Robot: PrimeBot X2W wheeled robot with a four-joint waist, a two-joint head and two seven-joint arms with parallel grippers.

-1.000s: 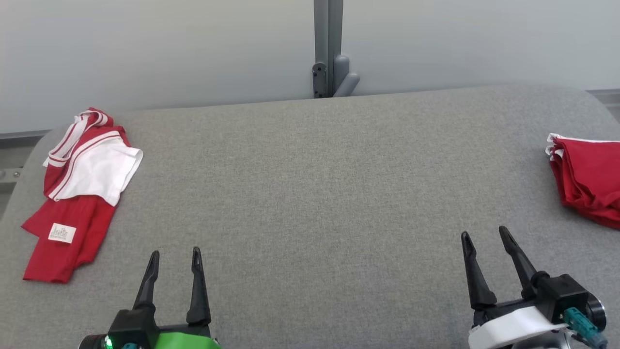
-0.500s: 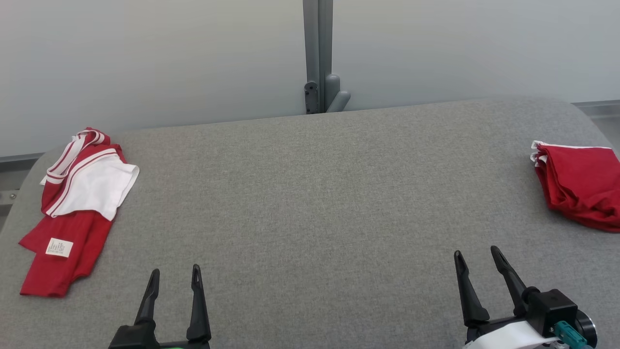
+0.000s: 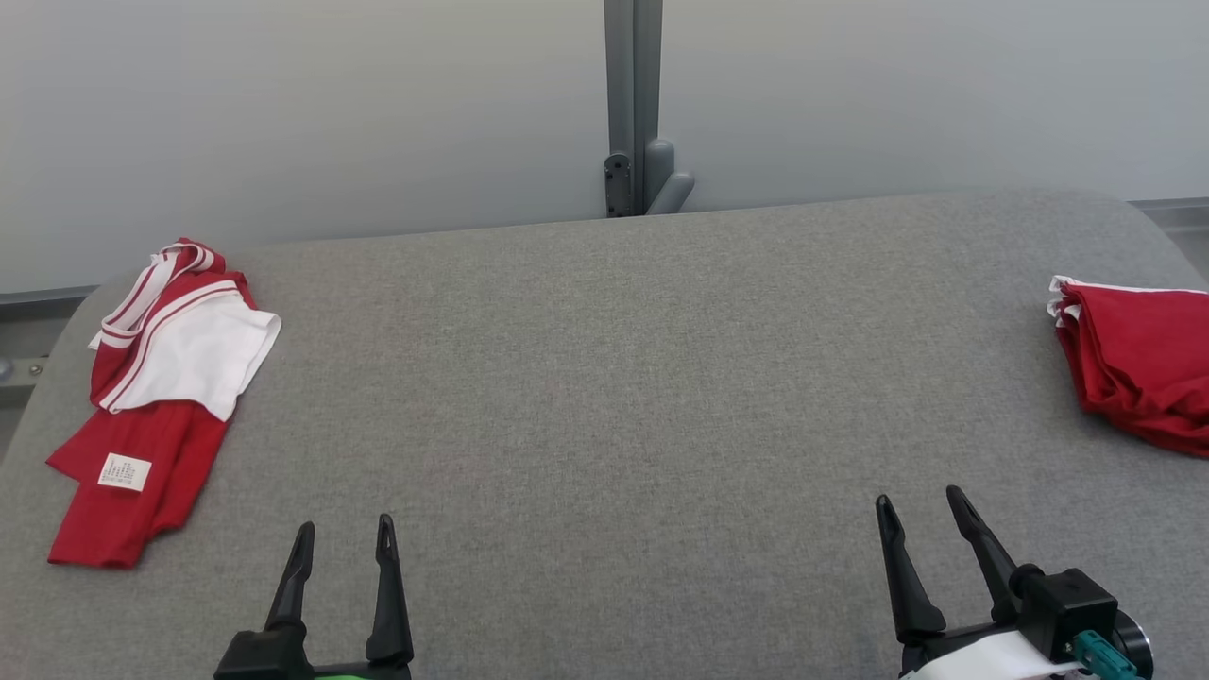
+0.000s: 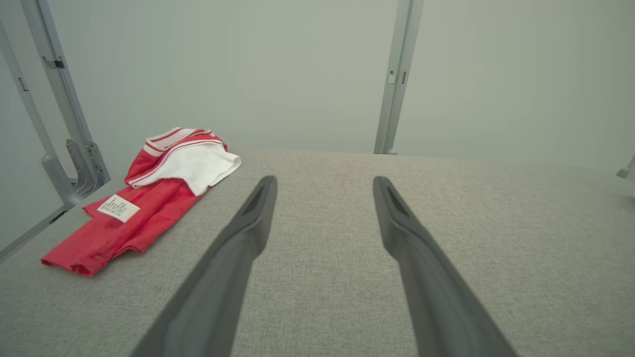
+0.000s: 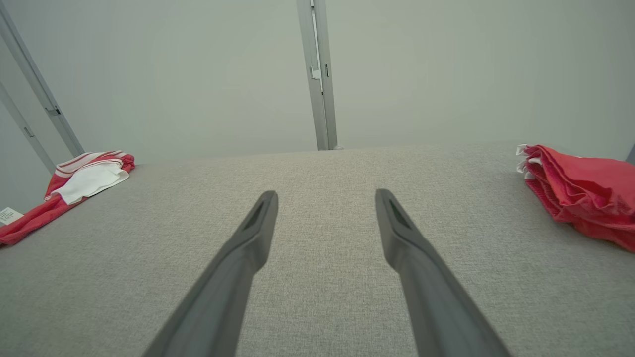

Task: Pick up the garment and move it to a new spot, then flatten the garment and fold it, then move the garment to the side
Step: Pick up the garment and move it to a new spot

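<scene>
Crumpled red-and-white garment [image 3: 151,397] far left on grey fabric table [image 3: 604,378]; folded red cloth [image 3: 1143,378] far right. Left gripper [image 3: 345,524] and right gripper [image 3: 918,497] both spread apart.

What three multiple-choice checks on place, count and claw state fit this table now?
1. Where is the red-and-white garment? A left end; B centre; C near edge.
2. How many cloth piles lie on the table? A one; B two; C four.
3. How are the left claw and right claw? A shut on cloth; B open, empty; C one shut.
Answers: A, it lies at the left end; B, it plus the folded red pile at right; B, both spread over bare table.
</scene>
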